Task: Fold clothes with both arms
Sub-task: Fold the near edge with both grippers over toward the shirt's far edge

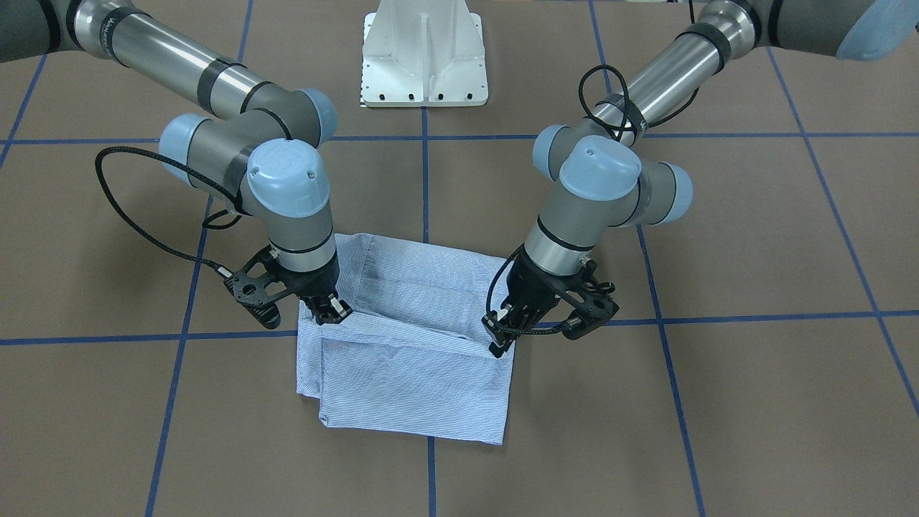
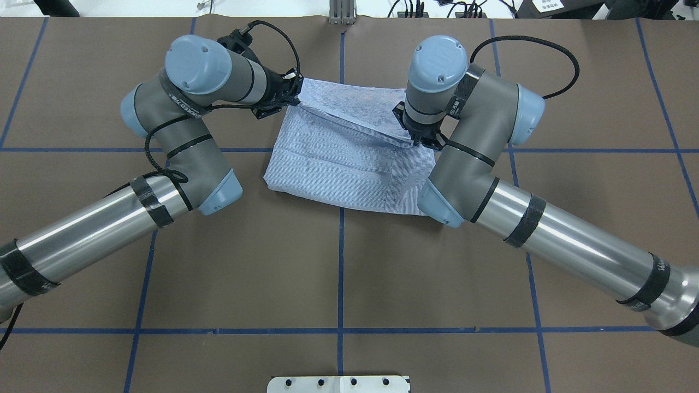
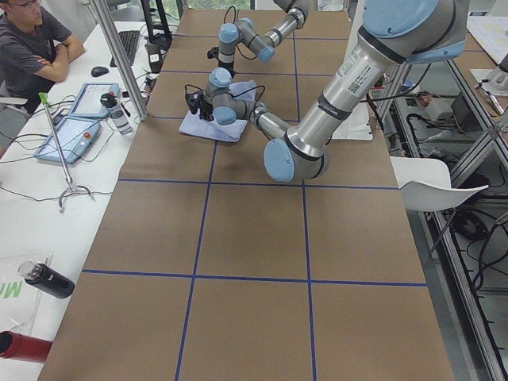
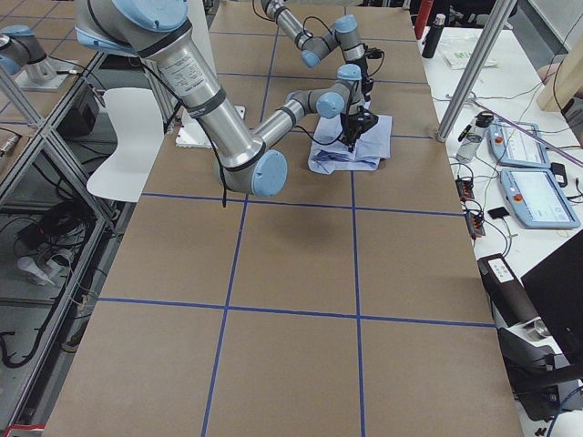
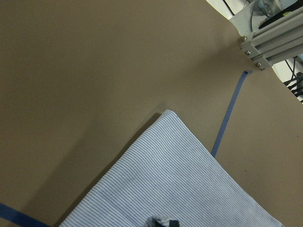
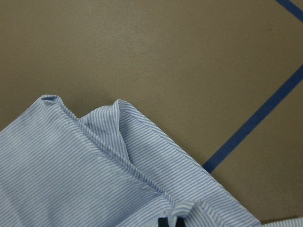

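Note:
The blue-and-white pinstriped shirt [image 2: 349, 158] lies folded into a rough rectangle on the brown table; it also shows in the front view [image 1: 409, 373]. My left gripper [image 2: 295, 97] is at the shirt's far left corner and shut on its edge; in the front view it [image 1: 497, 343] is on the right. My right gripper [image 2: 415, 140] is shut on the shirt's right edge, on the left in the front view [image 1: 330, 309]. A fold of cloth runs taut and raised between them. The wrist views show striped cloth [image 5: 180, 179] [image 6: 94, 170] pinched at the fingertips. Collar, buttons and label are hidden.
The white pedestal base [image 1: 425, 57] stands on the robot's side of the shirt. Blue tape lines [image 2: 341, 262] grid the table. An aluminium post [image 5: 270, 33] stands at the far edge. An operator [image 3: 32, 40] sits at a side table with tablets and bottles.

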`<state>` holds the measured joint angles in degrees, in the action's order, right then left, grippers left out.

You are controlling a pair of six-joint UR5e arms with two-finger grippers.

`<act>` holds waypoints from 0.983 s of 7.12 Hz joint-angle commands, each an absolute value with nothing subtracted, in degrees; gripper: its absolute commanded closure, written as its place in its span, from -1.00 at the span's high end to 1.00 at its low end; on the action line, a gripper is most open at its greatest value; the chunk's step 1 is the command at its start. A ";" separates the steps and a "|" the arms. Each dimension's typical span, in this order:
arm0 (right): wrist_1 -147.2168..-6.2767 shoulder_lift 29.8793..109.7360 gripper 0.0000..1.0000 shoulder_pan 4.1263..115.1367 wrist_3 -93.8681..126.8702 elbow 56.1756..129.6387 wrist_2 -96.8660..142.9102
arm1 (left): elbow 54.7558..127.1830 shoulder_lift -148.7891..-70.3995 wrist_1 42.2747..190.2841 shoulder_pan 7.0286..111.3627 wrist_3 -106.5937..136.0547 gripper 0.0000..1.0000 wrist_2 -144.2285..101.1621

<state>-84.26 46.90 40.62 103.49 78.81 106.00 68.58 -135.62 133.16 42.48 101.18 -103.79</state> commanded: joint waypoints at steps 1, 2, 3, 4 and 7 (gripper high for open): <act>-83.06 46.32 -1.00 41.22 101.70 76.39 106.08 | 63.04 -137.37 136.91 42.45 101.07 -1.00 -103.62; -83.06 44.32 0.55 41.57 100.91 73.59 106.26 | 61.89 -137.37 137.46 42.45 100.73 -1.00 -103.36; -83.06 41.43 1.00 42.62 100.03 70.26 107.39 | 61.53 -137.55 137.81 42.71 98.81 -0.02 -102.14; -83.06 40.61 1.00 45.76 97.06 69.88 112.10 | 61.18 -137.55 137.90 44.02 96.96 0.38 -102.13; -82.97 41.04 1.00 49.46 91.71 69.87 116.43 | 62.22 -137.03 137.90 47.79 94.24 0.55 -105.87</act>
